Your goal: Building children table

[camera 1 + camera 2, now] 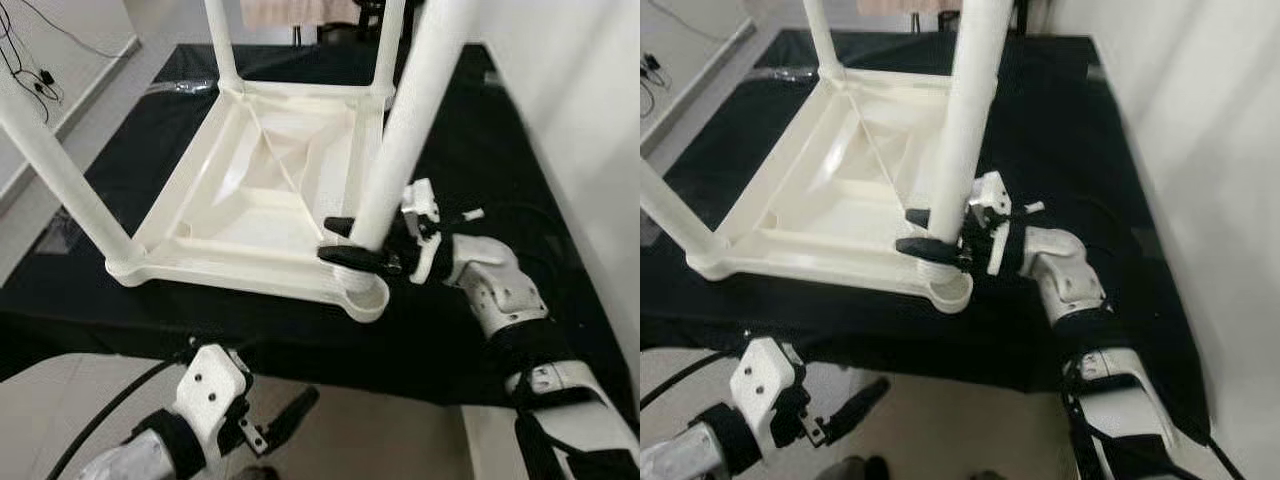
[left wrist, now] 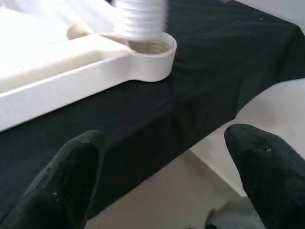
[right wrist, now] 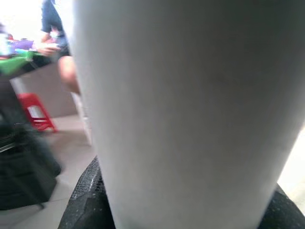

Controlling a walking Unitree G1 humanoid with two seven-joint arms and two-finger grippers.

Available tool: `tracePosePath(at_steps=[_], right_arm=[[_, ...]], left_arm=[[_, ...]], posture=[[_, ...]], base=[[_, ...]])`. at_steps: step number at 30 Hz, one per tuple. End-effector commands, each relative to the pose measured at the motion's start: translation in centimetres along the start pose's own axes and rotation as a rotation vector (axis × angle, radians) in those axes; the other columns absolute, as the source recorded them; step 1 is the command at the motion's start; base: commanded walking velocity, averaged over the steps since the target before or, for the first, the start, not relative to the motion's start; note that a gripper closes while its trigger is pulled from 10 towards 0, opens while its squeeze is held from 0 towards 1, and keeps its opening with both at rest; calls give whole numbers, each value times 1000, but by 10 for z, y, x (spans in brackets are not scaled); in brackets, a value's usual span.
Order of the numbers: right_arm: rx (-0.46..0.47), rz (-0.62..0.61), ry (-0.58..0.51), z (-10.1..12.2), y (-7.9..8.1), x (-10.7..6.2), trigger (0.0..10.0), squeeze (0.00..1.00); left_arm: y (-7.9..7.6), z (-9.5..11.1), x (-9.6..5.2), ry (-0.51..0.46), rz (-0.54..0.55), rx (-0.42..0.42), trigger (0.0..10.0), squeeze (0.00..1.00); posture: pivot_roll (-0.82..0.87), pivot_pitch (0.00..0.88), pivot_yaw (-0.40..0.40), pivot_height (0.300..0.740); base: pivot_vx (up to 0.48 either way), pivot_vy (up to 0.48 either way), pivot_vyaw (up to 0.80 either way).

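A white plastic children's table top lies upside down on a black-covered surface. Three white legs stand in its corners: near left, far left, far right. A fourth white leg stands tilted over the near right corner socket, its threaded end just above the socket. My right gripper is shut on this leg low down. My left gripper hangs open in front of the front edge, holding nothing.
A white wall rises close on the right. Pale floor lies in front of the black surface. Cables hang against a wall at the far left. In the right wrist view a red stool and a person are far off.
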State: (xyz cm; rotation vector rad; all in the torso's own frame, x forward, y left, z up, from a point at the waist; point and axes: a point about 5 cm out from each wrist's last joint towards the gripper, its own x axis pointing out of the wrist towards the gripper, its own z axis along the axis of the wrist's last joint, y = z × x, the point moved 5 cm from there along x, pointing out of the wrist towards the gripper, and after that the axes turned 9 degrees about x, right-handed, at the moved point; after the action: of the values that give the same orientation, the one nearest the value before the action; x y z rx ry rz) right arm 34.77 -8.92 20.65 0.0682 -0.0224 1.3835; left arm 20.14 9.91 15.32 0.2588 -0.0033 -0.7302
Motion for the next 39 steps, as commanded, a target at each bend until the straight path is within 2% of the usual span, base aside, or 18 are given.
tracePosePath(at_steps=[1, 5, 11, 15, 22, 24, 28, 30, 33, 34, 35, 37, 39], right_arm=[[-3, 56, -3, -1, 8, -1, 10000, 0], [-24, 58, 28, -9, 11, -8, 10000, 0], [-50, 47, 57, -14, 13, -11, 10000, 0], [-84, -9, 76, -11, 1, -14, 10000, 0], [-107, 10, 111, -10, 1, -16, 10000, 0], [-135, 67, 160, -12, 6, -12, 10000, 0], [-143, 89, 178, -13, 8, -10, 10000, 0], [-202, 202, 243, -16, 20, -2, 10000, 0], [-224, 237, 260, -16, 23, 1, 10000, 0], [-240, 313, 281, -14, 32, 5, 10000, 0], [-240, 313, 281, -14, 32, 5, 10000, 0], [-261, 434, 325, -11, 45, 14, 10000, 0], [-266, 469, 338, -10, 48, 18, 10000, 0]], left_arm=[[-3, 4, -6, -12, -13, -2, 10000, 0], [-7, 4, -10, -11, -25, -16, 10000, 0], [-9, 4, -14, -8, -28, -27, 10000, 0], [-13, 5, -16, -5, -28, -38, 10000, 0], [-13, 6, -18, -5, -26, -42, 10000, 0], [-12, 7, -19, -5, -25, -42, 10000, 0], [-12, 8, -19, -5, -25, -43, 10000, 0], [-11, 8, -19, -6, -26, -45, 10000, 0], [-11, 8, -19, -5, -26, -45, 10000, 0], [-10, 8, -19, -5, -26, -45, 10000, 0], [-10, 8, -19, -5, -26, -45, 10000, 0], [-9, 9, -19, -6, -24, -45, 10000, 0], [-9, 9, -19, -6, -23, -45, 10000, 0]], posture=[[67, 275, 12, 740], [65, 284, 29, 740], [65, 288, 35, 740], [73, 302, 37, 740], [75, 309, 37, 740], [73, 314, 38, 740], [73, 314, 38, 740], [77, 318, 38, 740], [77, 318, 38, 740], [77, 320, 38, 740], [77, 320, 38, 740], [74, 320, 34, 740], [74, 320, 34, 740]], base=[[0, 0, 0], [0, 0, 0], [0, 0, 0], [0, 0, 0], [0, 0, 0], [0, 0, 0], [0, 0, 0], [0, 0, 0], [0, 0, 0], [0, 0, 0], [0, 0, 0], [0, 0, 0], [0, 0, 0]])
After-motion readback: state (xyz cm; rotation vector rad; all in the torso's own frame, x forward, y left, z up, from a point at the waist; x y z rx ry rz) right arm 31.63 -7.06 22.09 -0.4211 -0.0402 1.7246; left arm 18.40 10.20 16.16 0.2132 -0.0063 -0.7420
